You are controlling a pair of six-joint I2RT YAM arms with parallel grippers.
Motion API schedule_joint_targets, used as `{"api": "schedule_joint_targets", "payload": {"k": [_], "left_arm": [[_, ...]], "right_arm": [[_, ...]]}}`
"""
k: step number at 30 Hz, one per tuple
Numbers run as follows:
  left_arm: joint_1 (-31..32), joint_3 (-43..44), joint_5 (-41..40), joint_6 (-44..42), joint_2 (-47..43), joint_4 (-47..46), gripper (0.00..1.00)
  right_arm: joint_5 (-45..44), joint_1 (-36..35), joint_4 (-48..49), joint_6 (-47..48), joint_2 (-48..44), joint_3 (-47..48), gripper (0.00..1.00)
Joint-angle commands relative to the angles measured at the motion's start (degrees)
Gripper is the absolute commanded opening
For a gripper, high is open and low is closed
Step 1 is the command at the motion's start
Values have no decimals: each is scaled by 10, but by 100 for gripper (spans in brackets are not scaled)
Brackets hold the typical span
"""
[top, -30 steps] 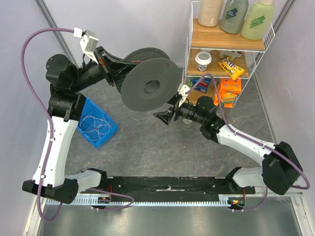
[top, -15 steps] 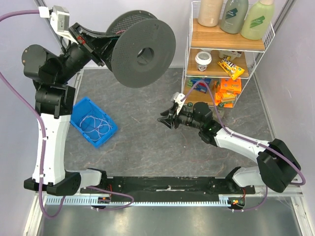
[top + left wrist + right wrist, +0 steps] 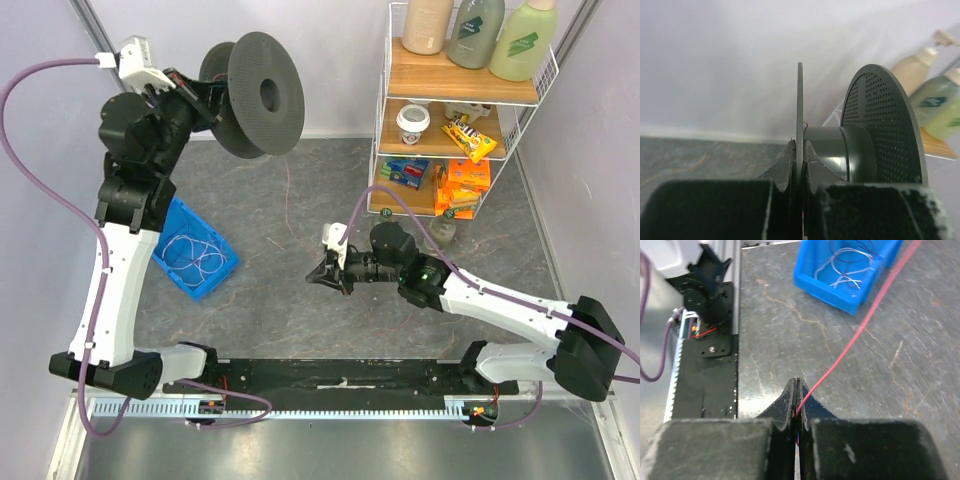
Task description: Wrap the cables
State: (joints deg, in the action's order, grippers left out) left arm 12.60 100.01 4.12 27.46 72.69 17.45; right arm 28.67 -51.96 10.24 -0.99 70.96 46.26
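My left gripper [image 3: 192, 95] is raised at the back left, shut on the thin near flange of a dark grey perforated spool [image 3: 262, 95]. In the left wrist view the jaws [image 3: 800, 146] pinch that flange edge-on, with the spool's hub and far flange [image 3: 880, 130] to the right. A thin red-pink cable [image 3: 288, 190] hangs from the spool down to my right gripper [image 3: 316, 277] low over the floor. That gripper [image 3: 797, 382] is shut on the cable [image 3: 860, 335], which runs up to the left. More pale cables [image 3: 190, 255] lie looped in a blue bin [image 3: 225, 262].
A wire shelf [image 3: 382, 110] with bottles, a cup and snack packs stands at the back right, a small jar [image 3: 445, 230] at its foot. The blue bin [image 3: 812, 285] lies ahead of the right gripper. A black base rail [image 3: 340, 375] runs along the near edge.
The left arm swung the spool toward the back left and turned it more edge-on. The right gripper moved left and nearer, then closed from wide open onto the cable.
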Motion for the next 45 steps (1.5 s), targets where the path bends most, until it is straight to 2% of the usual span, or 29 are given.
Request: {"api": "schedule_joint_targets", "payload": {"k": [1, 3, 8, 11, 14, 16, 19, 23, 26, 31, 34, 37, 42, 45], "left_arm": [[52, -22, -168, -42, -6, -1, 1], [82, -61, -205, -63, -9, 3, 2], [139, -179, -198, -122, -26, -20, 2], [158, -242, -177, -186, -46, -44, 2], [161, -285, -134, -240, -72, -41, 2], [162, -316, -60, -295, -99, -42, 2], [163, -354, 55, -334, -138, -30, 1], [164, -372, 193, -369, -163, 5, 1], [167, -372, 258, -405, -171, 40, 2], [170, -354, 302, -428, -163, 94, 2], [172, -348, 355, -457, -168, 129, 1], [177, -337, 360, -465, -158, 166, 2], [178, -343, 370, -482, -170, 167, 2], [177, -334, 375, -433, -178, 151, 1]], "right_arm": [[22, -37, -127, 91, -25, 81, 0], [24, -46, -160, 118, -18, 117, 0], [-20, -49, -253, 215, 13, 214, 0], [-34, -32, -286, 231, 15, 253, 0], [-46, -4, -319, 240, 8, 281, 0], [-51, 19, -334, 253, 3, 293, 0], [-62, 42, -350, 265, 8, 321, 0], [-69, 50, -372, 282, 21, 349, 0], [-78, 51, -373, 287, 20, 353, 0], [-104, 51, -377, 293, 27, 365, 0], [-135, 56, -377, 305, 27, 354, 0], [-136, 70, -378, 296, 30, 361, 0], [-114, 72, -379, 303, 26, 362, 0], [-117, 74, -378, 310, 15, 334, 0]]}}
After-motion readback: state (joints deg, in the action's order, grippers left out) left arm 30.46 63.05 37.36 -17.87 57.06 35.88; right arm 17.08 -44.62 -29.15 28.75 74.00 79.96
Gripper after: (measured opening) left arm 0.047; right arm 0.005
